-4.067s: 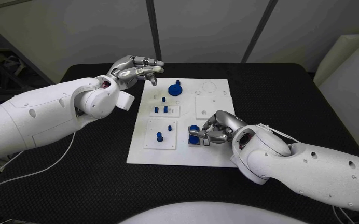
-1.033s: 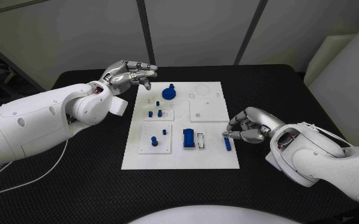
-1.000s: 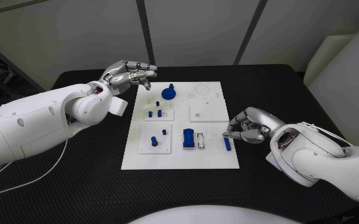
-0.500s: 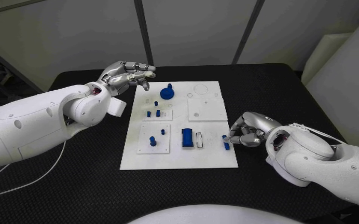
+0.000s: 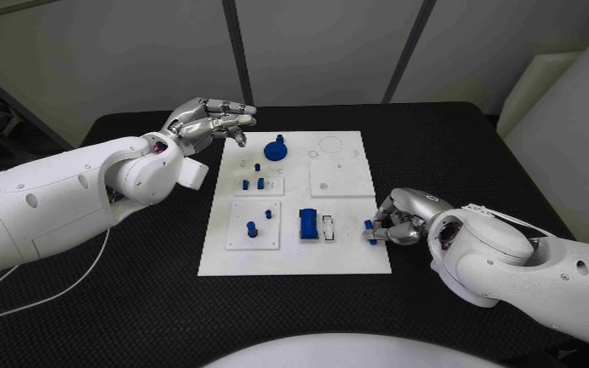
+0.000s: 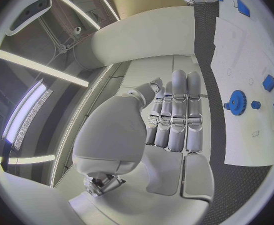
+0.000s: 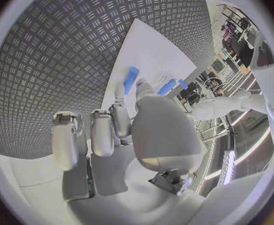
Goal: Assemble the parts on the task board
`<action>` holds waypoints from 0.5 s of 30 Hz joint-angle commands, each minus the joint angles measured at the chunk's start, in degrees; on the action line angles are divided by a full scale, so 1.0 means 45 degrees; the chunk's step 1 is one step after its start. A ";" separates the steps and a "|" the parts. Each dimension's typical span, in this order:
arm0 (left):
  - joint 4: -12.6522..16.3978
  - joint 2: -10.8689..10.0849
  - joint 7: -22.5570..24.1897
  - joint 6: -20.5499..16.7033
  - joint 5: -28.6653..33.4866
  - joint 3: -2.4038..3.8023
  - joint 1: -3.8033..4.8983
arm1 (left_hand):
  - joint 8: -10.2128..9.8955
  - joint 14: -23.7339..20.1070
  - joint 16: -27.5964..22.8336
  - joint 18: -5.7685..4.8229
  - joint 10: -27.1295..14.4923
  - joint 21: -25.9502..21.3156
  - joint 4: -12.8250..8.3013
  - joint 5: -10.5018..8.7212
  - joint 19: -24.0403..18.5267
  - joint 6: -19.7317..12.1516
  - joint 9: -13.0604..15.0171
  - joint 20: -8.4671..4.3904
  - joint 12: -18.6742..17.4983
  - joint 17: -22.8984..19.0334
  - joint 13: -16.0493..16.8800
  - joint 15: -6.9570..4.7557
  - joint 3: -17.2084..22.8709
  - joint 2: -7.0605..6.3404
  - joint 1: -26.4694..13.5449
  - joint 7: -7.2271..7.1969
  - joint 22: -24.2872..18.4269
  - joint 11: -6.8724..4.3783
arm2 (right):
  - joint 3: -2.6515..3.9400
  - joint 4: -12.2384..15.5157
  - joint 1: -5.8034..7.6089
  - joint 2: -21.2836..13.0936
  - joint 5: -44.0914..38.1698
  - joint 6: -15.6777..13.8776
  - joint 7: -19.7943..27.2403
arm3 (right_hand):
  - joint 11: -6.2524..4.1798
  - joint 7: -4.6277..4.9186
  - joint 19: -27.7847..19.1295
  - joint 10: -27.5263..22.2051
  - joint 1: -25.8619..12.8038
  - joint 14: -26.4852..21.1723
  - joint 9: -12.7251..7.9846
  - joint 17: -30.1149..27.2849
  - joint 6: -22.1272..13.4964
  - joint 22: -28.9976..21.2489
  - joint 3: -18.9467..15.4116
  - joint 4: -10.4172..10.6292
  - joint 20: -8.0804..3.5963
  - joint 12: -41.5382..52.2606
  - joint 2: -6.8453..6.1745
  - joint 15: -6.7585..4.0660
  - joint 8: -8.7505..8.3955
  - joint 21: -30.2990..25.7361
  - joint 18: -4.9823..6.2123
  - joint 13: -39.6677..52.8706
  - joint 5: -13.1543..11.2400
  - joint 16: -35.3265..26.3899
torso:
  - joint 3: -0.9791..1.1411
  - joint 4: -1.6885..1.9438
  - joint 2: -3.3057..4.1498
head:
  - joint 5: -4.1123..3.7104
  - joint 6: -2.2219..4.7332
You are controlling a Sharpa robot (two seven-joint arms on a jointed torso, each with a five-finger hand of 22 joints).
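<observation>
**Small blue peg held at the right edge of the white board**

The white board (image 5: 350,259) is seen lying in the middle of the black surface (image 5: 466,142). The right hand (image 5: 395,217) is placed at the board's right edge, near its front half, with the fingers curled in. A small blue peg (image 5: 369,231) is pinched between the fingertips (image 5: 380,233) and is held just over the board's edge; whether its tip touches the board cannot be told. In the right wrist view the same peg (image 7: 131,79) is seen standing out past the fingers, above the white plate.

Just beside the peg, toward the board's middle, a larger blue block (image 5: 307,224) is seen standing in a holder, with a narrow white piece next to it. Farther left, a square plate carries a blue pin (image 5: 250,229) and a smaller one. Behind that, a narrow oblong plate holds two short blue studs (image 5: 253,184). At the far end of the board a blue gear (image 5: 277,150) is seen.

The left hand (image 5: 213,120) is held above the surface at the board's far left corner, well apart from the peg. Its fingers are bent inward side by side and nothing is seen in them. In the left wrist view the gear (image 6: 238,102) is seen beyond those fingers, apart from them.
</observation>
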 commanded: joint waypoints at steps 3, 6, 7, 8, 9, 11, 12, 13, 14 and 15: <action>0.0005 0.0005 0.0084 0.0136 0.0054 0.0009 0.0010 | -0.0042 0.0060 -0.0040 -0.0143 -0.0106 -0.0086 0.0007 -0.0055 0.0021 -0.0074 -0.0013 0.0040 -0.0030 -0.0014 -0.0011 0.0008 -0.0100 0.0134 -0.0034 0.0008 -0.0013 0.0004 | -0.0027 -0.0090 -0.0096 0.0070 -0.0382 0.1077 -0.0387 | -0.0123 -0.0026 0.1274 -0.0018 0.0206 0.0820 -0.0009 0.0910 0.0133 0.3298 0.0089 -0.0001 -0.0002 -0.0031 0.0011 -0.0079 0.0054 -0.0014 -0.0068 0.0607 0.0049 -0.0023 | -0.0008 0.0006 -0.0004 | -0.0002 -0.0033; 0.0009 -0.0006 0.0079 0.0134 0.0054 0.0009 0.0010 | -0.0042 0.0060 -0.0040 -0.0143 -0.0106 -0.0086 0.0007 -0.0055 0.0021 -0.0074 -0.0013 0.0040 -0.0030 -0.0014 -0.0011 0.0008 -0.0100 0.0134 -0.0034 0.0008 -0.0013 0.0004 | -0.0031 -0.0115 -0.0131 0.0132 -0.0565 0.1259 -0.0520 | -0.0140 -0.0042 0.1281 -0.0012 0.0358 0.0827 0.0022 0.0936 0.0175 0.3307 0.0133 -0.0061 -0.0019 -0.0020 0.0034 -0.0095 0.0056 0.0002 -0.0072 0.0616 0.0054 -0.0011 | 0.0000 -0.0001 0.0004 | 0.0003 -0.0047; 0.0011 -0.0012 0.0076 0.0134 0.0054 0.0009 0.0010 | -0.0042 0.0060 -0.0040 -0.0143 -0.0106 -0.0086 0.0007 -0.0055 0.0021 -0.0074 -0.0013 0.0040 -0.0030 -0.0014 -0.0011 0.0008 -0.0100 0.0134 -0.0034 0.0008 -0.0013 0.0004 | -0.0033 -0.0126 -0.0145 0.0176 -0.0692 0.1368 -0.0581 | -0.0151 -0.0053 0.1286 -0.0015 0.0517 0.0829 0.0045 0.0943 0.0191 0.3313 0.0178 -0.0142 -0.0032 -0.0026 0.0064 -0.0108 0.0050 0.0014 -0.0075 0.0613 0.0067 -0.0009 | 0.0001 -0.0001 0.0007 | 0.0004 -0.0051; 0.0013 -0.0015 0.0074 0.0132 0.0054 0.0009 0.0009 | -0.0042 0.0060 -0.0040 -0.0143 -0.0106 -0.0086 0.0007 -0.0055 0.0021 -0.0074 -0.0013 0.0040 -0.0030 -0.0014 -0.0011 0.0008 -0.0100 0.0134 -0.0034 0.0008 -0.0013 0.0004 | -0.0034 -0.0135 -0.0154 0.0207 -0.0789 0.1464 -0.0618 | -0.0160 -0.0061 0.1288 -0.0014 0.0646 0.0831 0.0061 0.0951 0.0200 0.3316 0.0214 -0.0215 -0.0041 -0.0025 0.0089 -0.0116 0.0045 0.0019 -0.0076 0.0615 0.0081 -0.0006 | 0.0000 0.0001 0.0007 | 0.0009 -0.0064; 0.0016 -0.0019 0.0072 0.0131 0.0054 0.0009 0.0009 | -0.0042 0.0060 -0.0040 -0.0143 -0.0106 -0.0086 0.0007 -0.0055 0.0021 -0.0074 -0.0013 0.0040 -0.0030 -0.0014 -0.0011 0.0008 -0.0100 0.0134 -0.0034 0.0008 -0.0013 0.0004 | -0.0035 -0.0144 -0.0159 0.0232 -0.0878 0.1547 -0.0646 | -0.0170 -0.0071 0.1292 -0.0013 0.0797 0.0832 0.0077 0.0956 0.0209 0.3320 0.0258 -0.0308 -0.0049 -0.0024 0.0120 -0.0124 0.0041 0.0028 -0.0078 0.0617 0.0099 -0.0005 | 0.0000 0.0005 0.0009 | 0.0009 -0.0074; 0.0026 -0.0033 0.0065 0.0126 0.0054 0.0009 0.0009 | -0.0042 0.0060 -0.0040 -0.0143 -0.0106 -0.0086 0.0007 -0.0055 0.0021 -0.0074 -0.0013 0.0040 -0.0030 -0.0014 -0.0011 0.0008 -0.0100 0.0134 -0.0034 0.0008 -0.0013 0.0004 | -0.0039 -0.0173 -0.0170 0.0301 -0.1146 0.1766 -0.0704 | -0.0188 -0.0087 0.1296 -0.0015 0.1114 0.0835 0.0105 0.0972 0.0215 0.3326 0.0350 -0.0524 -0.0067 -0.0026 0.0187 -0.0141 0.0025 0.0039 -0.0081 0.0619 0.0190 0.0001 | -0.0004 0.0014 0.0004 | 0.0007 -0.0078; 0.0030 -0.0040 0.0063 0.0122 0.0054 0.0009 0.0009 | -0.0042 0.0060 -0.0040 -0.0143 -0.0106 -0.0086 0.0007 -0.0055 0.0021 -0.0074 -0.0013 0.0040 -0.0030 -0.0014 -0.0011 0.0008 -0.0100 0.0134 -0.0034 0.0008 -0.0013 0.0004 | -0.0041 -0.0184 -0.0173 0.0324 -0.1225 0.1825 -0.0719 | -0.0191 -0.0088 0.1298 -0.0020 0.1223 0.0836 0.0111 0.0979 0.0208 0.3328 0.0381 -0.0599 -0.0077 -0.0031 0.0203 -0.0151 0.0012 0.0042 -0.0082 0.0618 0.0428 0.0004 | -0.0005 0.0017 0.0005 | 0.0005 -0.0080; 0.0035 -0.0048 0.0061 0.0119 0.0054 0.0009 0.0009 | -0.0042 0.0060 -0.0040 -0.0143 -0.0106 -0.0086 0.0007 -0.0055 0.0021 -0.0074 -0.0013 0.0040 -0.0030 -0.0014 -0.0011 0.0008 -0.0100 0.0134 -0.0034 0.0008 -0.0013 0.0004 | -0.0044 -0.0207 -0.0177 0.0371 -0.1379 0.1914 -0.0747 | -0.0199 -0.0096 0.1297 -0.0027 0.1376 0.0837 0.0117 0.0986 0.0201 0.3327 0.0429 -0.0704 -0.0090 -0.0040 0.0228 -0.0163 -0.0004 0.0041 -0.0081 0.0615 0.0829 0.0005 | -0.0007 0.0012 0.0001 | 0.0004 -0.0081; 0.0040 -0.0054 0.0059 0.0116 0.0054 0.0009 0.0009 | -0.0042 0.0060 -0.0040 -0.0143 -0.0106 -0.0086 0.0007 -0.0055 0.0021 -0.0074 -0.0013 0.0040 -0.0030 -0.0014 -0.0011 0.0008 -0.0100 0.0134 -0.0034 0.0008 -0.0013 0.0004 | -0.0047 -0.0228 -0.0180 0.0414 -0.1505 0.1950 -0.0767 | -0.0216 -0.0113 0.1298 -0.0031 0.1562 0.0837 0.0125 0.0987 0.0209 0.3328 0.0502 -0.0830 -0.0099 -0.0044 0.0280 -0.0172 -0.0010 0.0043 -0.0082 0.0615 0.1087 0.0004 | -0.0008 0.0010 -0.0001 | 0.0002 -0.0080; 0.0046 -0.0061 0.0057 0.0111 0.0054 0.0009 0.0009 | -0.0042 0.0060 -0.0040 -0.0143 -0.0106 -0.0086 0.0007 -0.0055 0.0021 -0.0074 -0.0013 0.0040 -0.0030 -0.0014 -0.0011 0.0008 -0.0100 0.0134 -0.0034 0.0008 -0.0013 0.0004 | -0.0050 -0.0250 -0.0182 0.0463 -0.1622 0.1971 -0.0784 | -0.0230 -0.0128 0.1301 -0.0036 0.1752 0.0838 0.0129 0.0993 0.0218 0.3332 0.0586 -0.0959 -0.0108 -0.0049 0.0348 -0.0184 -0.0017 0.0049 -0.0083 0.0615 0.1271 0.0006 | -0.0009 0.0012 0.0000 | 0.0000 -0.0077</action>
